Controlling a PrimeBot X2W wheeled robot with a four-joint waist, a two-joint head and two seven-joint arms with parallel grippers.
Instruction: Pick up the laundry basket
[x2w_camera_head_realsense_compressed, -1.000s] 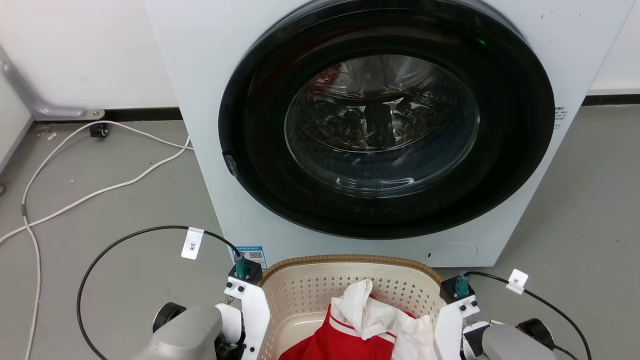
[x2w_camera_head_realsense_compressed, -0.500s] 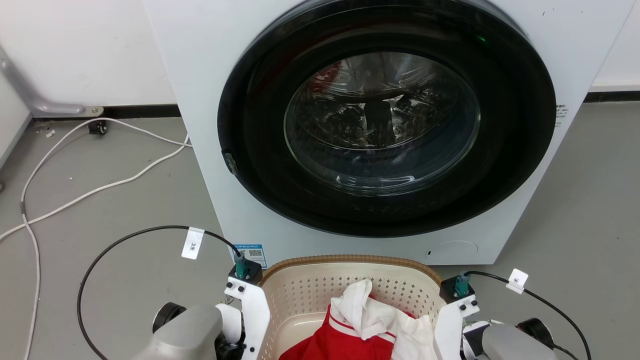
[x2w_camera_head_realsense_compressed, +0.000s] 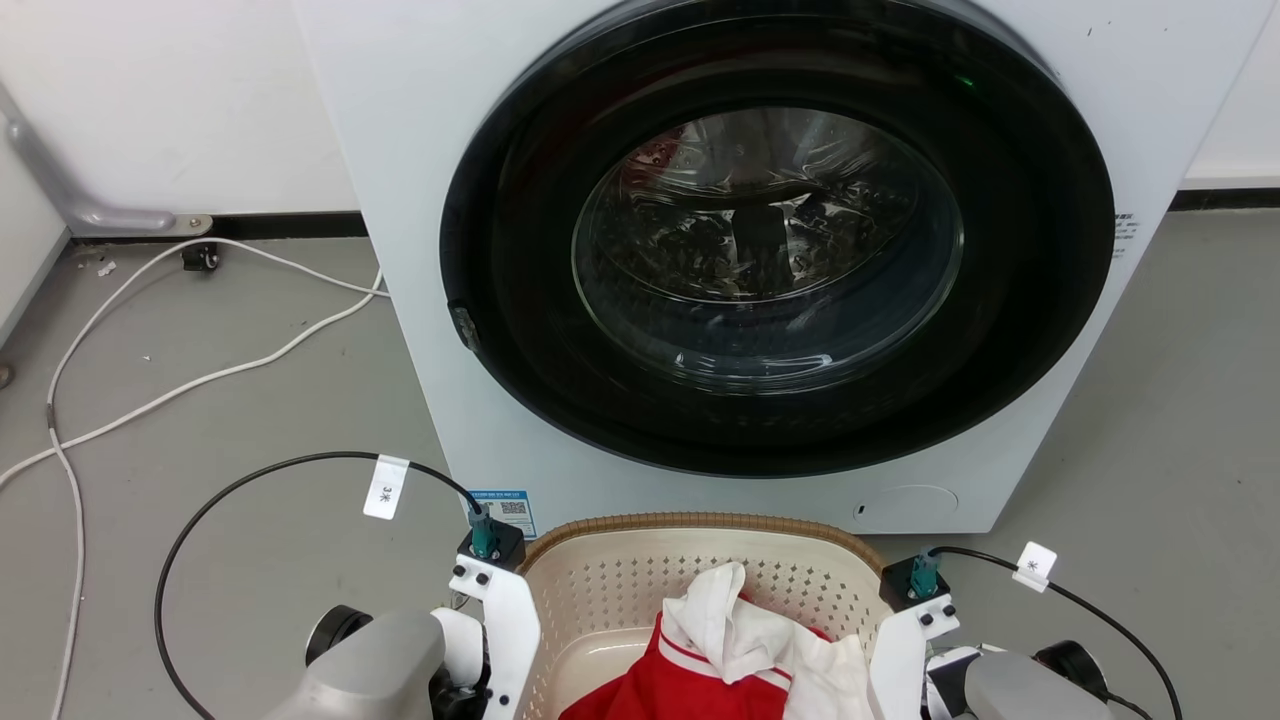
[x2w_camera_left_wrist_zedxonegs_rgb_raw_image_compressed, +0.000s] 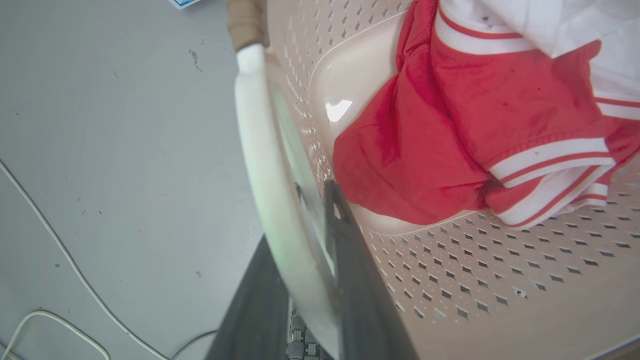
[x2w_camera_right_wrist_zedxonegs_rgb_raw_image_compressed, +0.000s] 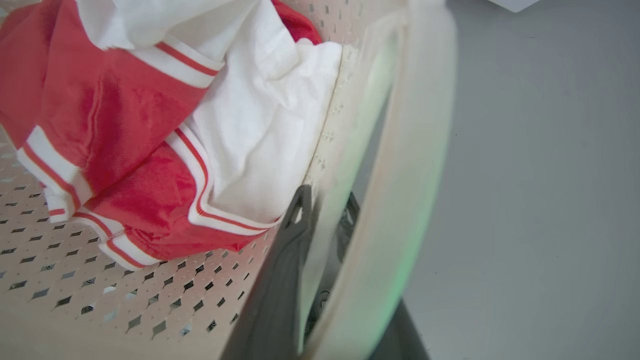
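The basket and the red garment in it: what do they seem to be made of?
The basket looks like moulded plastic, cream and slightly glossy: even rows of punched holes, and a glint of light on its floor. Its brown rim looks woven, though it may be plastic patterned that way. The red garment seems a soft matt knit fabric, creased, with white striped trim.

washing machine (x2w_camera_head_realsense_compressed: 700, 250) close ahead of laundry basket (x2w_camera_head_realsense_compressed: 620, 590) (perhaps touching), open floor (x2w_camera_head_realsense_compressed: 1180, 400) right, cables (x2w_camera_head_realsense_compressed: 200, 380) left

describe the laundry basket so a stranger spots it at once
Find the white washing machine with the dark round door. Just before it is the laundry basket: cream perforated plastic, brown woven rim, red and white clothes inside.
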